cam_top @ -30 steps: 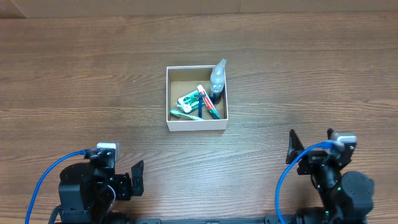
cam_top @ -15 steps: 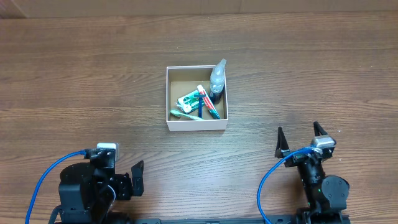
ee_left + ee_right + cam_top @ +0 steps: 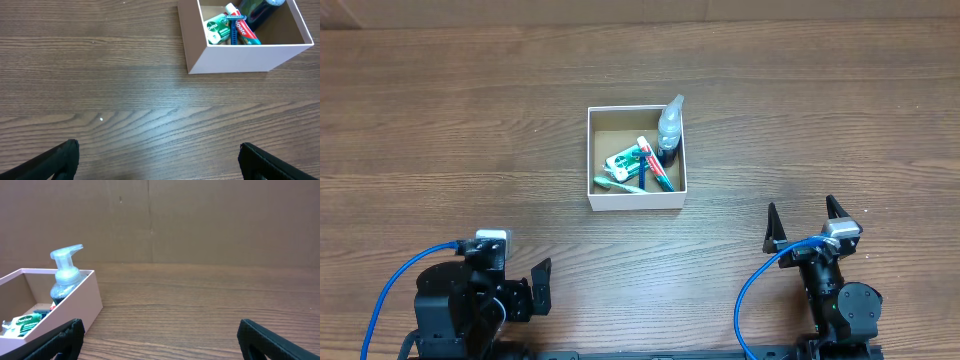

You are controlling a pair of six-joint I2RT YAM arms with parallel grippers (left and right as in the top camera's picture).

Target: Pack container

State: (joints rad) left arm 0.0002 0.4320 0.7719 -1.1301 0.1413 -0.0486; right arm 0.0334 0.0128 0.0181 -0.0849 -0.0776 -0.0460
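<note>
Container (image 3: 636,198): mid-surface (image 3: 470,120), at 1 o'clock from left gripper (image 3: 159,147), 11 o'clock from right gripper (image 3: 803,222).
Inside: pump bottle (image 3: 669,125) in 2 o'clock corner; toothpaste (image 3: 657,166).
Grippers: both spread apart, empty.

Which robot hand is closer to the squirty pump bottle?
Right. The right gripper sits near-right of the pump bottle; the left gripper is farther off, near-left, past the container.

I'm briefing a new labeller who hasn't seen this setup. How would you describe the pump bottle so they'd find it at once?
In the middle of the wooden table sits the square white-walled container. The pump bottle stands in its far right corner. It alone is upright and rises above the wall, while neighbours such as the toothpaste tube lie flat on the floor.
</note>
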